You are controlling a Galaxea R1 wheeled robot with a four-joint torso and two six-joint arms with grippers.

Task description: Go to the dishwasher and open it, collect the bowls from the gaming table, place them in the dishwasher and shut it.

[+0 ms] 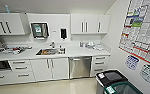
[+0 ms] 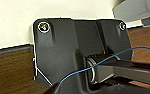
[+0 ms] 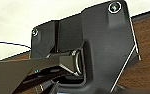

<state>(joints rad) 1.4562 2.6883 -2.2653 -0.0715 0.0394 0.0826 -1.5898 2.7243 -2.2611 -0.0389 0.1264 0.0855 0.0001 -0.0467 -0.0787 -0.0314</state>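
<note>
Dishwasher (image 1: 79, 67) door shut, interior hidden, beside blurry sink (image 1: 49, 51).

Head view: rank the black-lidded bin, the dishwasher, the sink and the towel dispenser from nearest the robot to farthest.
1. Black-lidded bin: low on the right, closest to the robot.
2. Dishwasher: under the counter, right of centre, door shut.
3. Sink: set in the counter, left of the dishwasher.
4. Towel dispenser: on the back wall, above the sink.

A brown wood-grain floor (image 3: 146, 75) meets a pale floor (image 3: 28, 20) along a dark strip (image 3: 146, 13). A thin dark cable (image 3: 11, 43) arcs in front of the pale floor.
</note>
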